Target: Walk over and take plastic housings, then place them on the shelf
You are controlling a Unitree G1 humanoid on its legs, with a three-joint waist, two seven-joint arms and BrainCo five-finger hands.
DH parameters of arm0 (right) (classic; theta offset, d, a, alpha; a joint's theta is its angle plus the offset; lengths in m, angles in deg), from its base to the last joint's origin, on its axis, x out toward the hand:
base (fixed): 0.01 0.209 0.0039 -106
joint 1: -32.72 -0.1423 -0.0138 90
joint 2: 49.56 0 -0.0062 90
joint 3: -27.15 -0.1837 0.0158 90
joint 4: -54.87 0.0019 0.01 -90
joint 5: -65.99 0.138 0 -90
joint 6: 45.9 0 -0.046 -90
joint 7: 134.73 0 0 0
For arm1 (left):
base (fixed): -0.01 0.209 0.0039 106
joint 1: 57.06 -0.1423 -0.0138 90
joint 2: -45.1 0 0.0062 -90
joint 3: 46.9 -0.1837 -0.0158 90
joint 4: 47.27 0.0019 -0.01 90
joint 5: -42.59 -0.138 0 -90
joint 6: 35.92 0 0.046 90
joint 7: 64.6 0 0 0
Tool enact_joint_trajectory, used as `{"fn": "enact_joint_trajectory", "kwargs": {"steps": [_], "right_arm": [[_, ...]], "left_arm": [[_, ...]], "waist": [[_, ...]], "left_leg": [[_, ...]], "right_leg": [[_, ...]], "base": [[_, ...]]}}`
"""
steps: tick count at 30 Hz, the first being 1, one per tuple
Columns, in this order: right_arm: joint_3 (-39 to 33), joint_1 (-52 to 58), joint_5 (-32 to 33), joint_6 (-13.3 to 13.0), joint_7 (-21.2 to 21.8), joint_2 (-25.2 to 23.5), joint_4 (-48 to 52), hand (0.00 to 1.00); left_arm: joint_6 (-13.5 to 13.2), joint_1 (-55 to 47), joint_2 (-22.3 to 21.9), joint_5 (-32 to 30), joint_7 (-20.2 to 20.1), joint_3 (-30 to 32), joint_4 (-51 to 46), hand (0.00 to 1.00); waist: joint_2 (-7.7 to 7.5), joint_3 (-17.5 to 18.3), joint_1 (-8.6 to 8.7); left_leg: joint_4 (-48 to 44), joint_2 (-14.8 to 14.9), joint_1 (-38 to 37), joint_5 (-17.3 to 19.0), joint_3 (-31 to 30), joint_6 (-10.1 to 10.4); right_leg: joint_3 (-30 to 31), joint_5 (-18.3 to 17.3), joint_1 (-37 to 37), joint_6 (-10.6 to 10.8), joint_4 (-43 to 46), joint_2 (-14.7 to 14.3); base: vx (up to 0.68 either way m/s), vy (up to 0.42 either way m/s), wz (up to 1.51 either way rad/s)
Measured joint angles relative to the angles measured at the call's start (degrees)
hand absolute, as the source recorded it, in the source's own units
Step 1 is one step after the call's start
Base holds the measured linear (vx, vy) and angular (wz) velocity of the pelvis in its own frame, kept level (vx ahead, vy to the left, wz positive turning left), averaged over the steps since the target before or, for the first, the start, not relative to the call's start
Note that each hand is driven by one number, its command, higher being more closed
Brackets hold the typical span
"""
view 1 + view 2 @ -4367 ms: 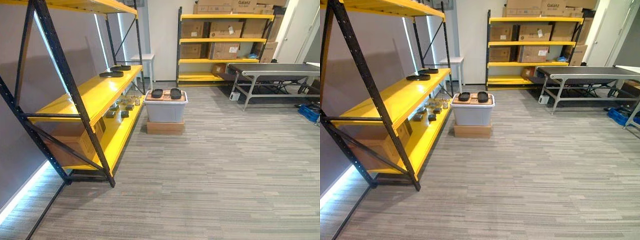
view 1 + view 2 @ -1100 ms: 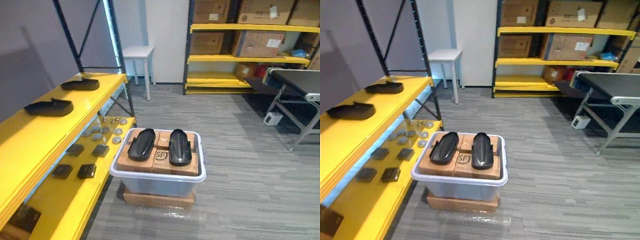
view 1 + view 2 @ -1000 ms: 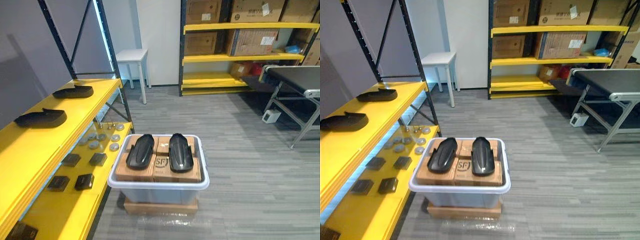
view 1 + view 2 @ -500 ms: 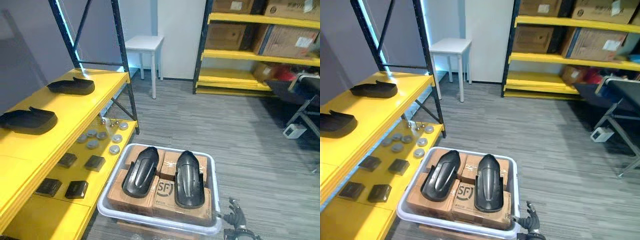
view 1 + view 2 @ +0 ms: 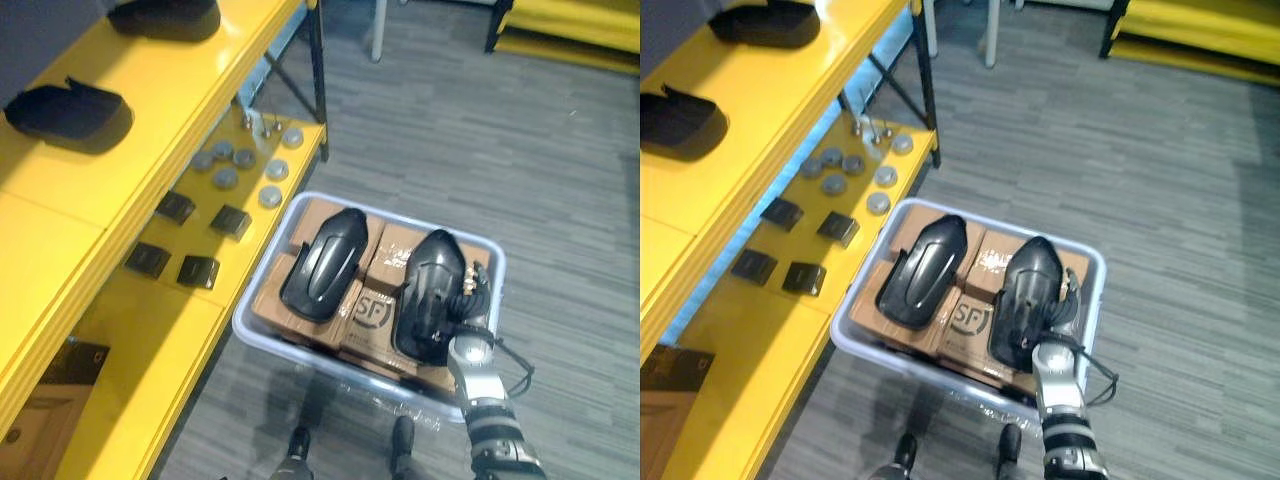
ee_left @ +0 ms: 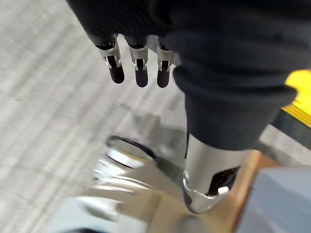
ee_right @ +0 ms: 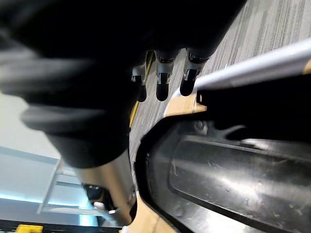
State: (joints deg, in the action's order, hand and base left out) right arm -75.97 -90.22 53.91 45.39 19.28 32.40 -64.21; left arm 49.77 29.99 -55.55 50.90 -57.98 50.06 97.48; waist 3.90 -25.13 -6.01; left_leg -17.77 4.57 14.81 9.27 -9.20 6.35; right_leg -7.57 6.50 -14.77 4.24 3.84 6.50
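Two black plastic housings lie side by side on cardboard boxes (image 5: 372,312) inside a pale grey bin (image 5: 262,335): the left housing (image 5: 322,263) and the right housing (image 5: 428,305). My right hand (image 5: 470,300) is beside the right housing's right edge, at the bin's right wall. In the right wrist view its fingers (image 7: 165,82) are open beside that housing's glossy shell (image 7: 233,165), not closed round it. My left hand (image 6: 141,73) hangs over the grey floor with relaxed fingers and holds nothing. Two more housings (image 5: 70,112) (image 5: 165,15) rest on the yellow shelf (image 5: 60,230).
The lower yellow shelf board carries small dark blocks (image 5: 190,270) and several round grey discs (image 5: 240,165). A black shelf post (image 5: 318,90) stands close to the bin's far left corner. Grey carpet (image 5: 560,170) lies to the right of the bin.
The camera has come closer and tipped down over the bin. My right hand has risen from the bin's near right corner to the right housing's edge.
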Motion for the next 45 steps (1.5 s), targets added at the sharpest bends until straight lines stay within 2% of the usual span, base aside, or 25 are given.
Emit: {"fn": "enact_joint_trajectory", "kwargs": {"steps": [4,7,11,12,17,24,27,31,33,34,35,36,38,40,43,45], "right_arm": [[-0.37,-2.51,-1.00,1.50,-1.89,3.15,-5.80,0.00],[-1.67,-4.89,-2.58,3.96,-4.09,5.72,-11.49,0.00],[-2.49,-5.80,-5.06,5.42,-6.71,7.39,-13.29,0.00],[-2.51,-6.16,-6.14,5.55,-7.31,7.85,-13.70,1.00],[-2.51,-11.02,-6.19,5.00,-7.71,9.94,-19.63,1.00],[-0.83,-14.89,-3.94,2.85,-3.18,14.97,-28.24,1.00],[1.13,-14.25,-3.98,2.87,-1.59,15.84,-28.45,1.00],[4.87,-8.68,-5.70,4.80,-0.10,15.63,-21.81,1.00],[5.36,-3.83,-10.17,5.56,0.37,15.35,-14.03,1.00],[5.36,-0.01,-13.36,5.74,0.55,15.16,-8.36,1.00],[5.36,0.82,-13.70,5.83,0.56,15.16,-7.21,1.00],[5.19,3.95,-15.22,6.27,0.65,14.96,-2.77,1.00],[4.42,8.29,-18.17,6.47,0.81,14.34,3.05,1.00],[3.72,12.70,-21.45,6.58,1.60,14.18,7.85,1.00],[1.88,16.17,-25.44,6.55,2.76,14.13,11.97,1.00],[1.79,16.71,-26.76,6.50,2.76,14.19,13.23,1.00]], "left_arm": [[-0.75,1.06,0.57,1.75,0.74,-2.61,0.46,0.00],[-1.35,2.81,1.09,2.91,1.84,-5.91,1.53,0.00],[-1.68,4.48,1.31,3.93,2.82,-8.24,3.03,0.00],[-1.66,5.13,1.52,4.01,3.06,-8.80,3.83,0.00],[-1.91,5.88,2.55,5.06,3.26,-11.94,4.23,0.00],[-1.92,7.73,2.91,5.10,3.17,-13.04,6.17,0.00],[-1.99,7.97,2.97,6.03,3.18,-13.00,6.04,0.00],[-2.58,7.83,2.73,13.26,3.49,-12.35,1.96,0.00],[-3.05,7.00,1.32,16.22,5.32,-8.84,-4.19,0.00],[-3.30,5.45,0.17,16.82,6.96,-6.02,-10.79,0.00],[-3.32,5.01,-0.07,16.91,7.35,-5.54,-12.42,0.00],[-3.41,2.87,-0.80,17.15,8.33,-3.63,-19.77,0.00],[-3.35,-0.60,-1.54,15.65,10.11,-1.39,-30.73,0.00],[-3.29,-4.46,-1.86,11.99,11.93,0.87,-43.99,0.00],[-3.14,-6.62,-3.14,6.79,13.10,0.92,-56.52,0.00],[-3.18,-6.60,-3.86,3.58,13.28,0.03,-61.37,0.00]], "waist": [[0.67,-0.52,-0.07],[1.82,-1.23,-0.56],[2.70,-1.81,-0.96],[2.83,-1.94,-0.95],[2.85,-1.95,-0.63],[2.88,-1.96,-0.73],[2.98,-2.02,-0.49],[2.95,-2.10,-0.33],[2.90,-2.17,0.19],[2.83,-2.11,0.75],[2.78,-2.06,0.75],[2.47,-1.42,0.75],[1.97,0.34,1.11],[0.79,3.24,1.71],[-0.13,7.81,2.25],[-0.58,9.94,2.33]], "left_leg": [[-1.84,-0.22,2.63,0.29,-0.15,-0.38],[-3.64,-0.30,5.45,0.64,-0.24,-0.28],[-4.97,-0.36,8.20,0.86,-0.57,-0.48],[-5.26,-0.36,8.65,0.86,-0.79,-0.48],[-5.59,-0.40,9.80,0.85,-1.31,-0.48],[-5.45,-0.36,10.37,0.78,-1.45,-0.50],[-5.07,-0.33,9.49,0.61,-1.61,-0.48],[-2.45,-0.35,5.24,-0.22,-2.36,-0.37],[-0.87,-0.51,2.88,-0.87,-3.41,-0.41],[0.47,-0.59,0.52,-1.40,-4.05,-0.39],[0.76,-0.60,-0.08,-1.42,-4.14,-0.41],[1.87,-0.67,-1.57,-1.54,-4.29,-0.55],[3.54,-0.76,-3.23,-1.89,-4.86,-0.81],[5.49,-0.72,-5.47,-2.36,-5.26,-0.95],[7.82,-0.88,-8.41,-2.88,-6.13,-0.96],[8.86,-0.89,-10.07,-3.40,-6.25,-0.58]], "right_leg": [[0.01,0.95,-1.48,-0.02,-0.53,0.01],[0.21,1.78,-3.55,-0.04,-0.50,-0.08],[0.11,2.38,-5.51,-0.08,-0.50,-0.17],[-0.07,2.48,-5.75,-0.10,-0.50,-0.20],[-0.61,2.66,-6.40,-0.12,-0.59,-0.22],[-0.74,2.75,-7.05,-0.10,-0.63,-0.28],[-1.01,2.76,-6.00,-0.12,-1.23,-0.32],[-2.34,2.72,-1.57,-0.15,-2.85,-0.20],[-3.35,2.61,0.98,-0.26,-3.49,-0.02],[-4.23,2.18,3.31,-0.20,-3.58,0.19],[-4.30,2.06,3.81,-0.17,-3.59,0.21],[-4.57,1.29,5.04,-0.01,-3.58,0.41],[-5.44,0.80,6.38,0.13,-3.63,0.62],[-6.09,0.39,8.66,0.30,-4.49,0.73],[-7.48,0.01,11.78,0.78,-5.58,1.08],[-7.68,-0.13,12.92,0.91,-5.98,1.22]], "base": [[-0.06,0.032,0.01],[-0.08,0.038,-0.02],[-0.05,0.023,0.01],[-0.02,0.014,0.05],[-0.02,0.007,0.05],[0.00,0.000,0.00],[0.04,0.001,0.04],[0.05,-0.007,0.16],[0.02,-0.023,0.32],[0.01,-0.029,0.28],[0.00,-0.034,0.24],[0.00,-0.029,0.13],[0.02,-0.032,0.21],[0.05,-0.033,0.18],[0.08,-0.024,0.18],[0.11,-0.011,0.11]]}}
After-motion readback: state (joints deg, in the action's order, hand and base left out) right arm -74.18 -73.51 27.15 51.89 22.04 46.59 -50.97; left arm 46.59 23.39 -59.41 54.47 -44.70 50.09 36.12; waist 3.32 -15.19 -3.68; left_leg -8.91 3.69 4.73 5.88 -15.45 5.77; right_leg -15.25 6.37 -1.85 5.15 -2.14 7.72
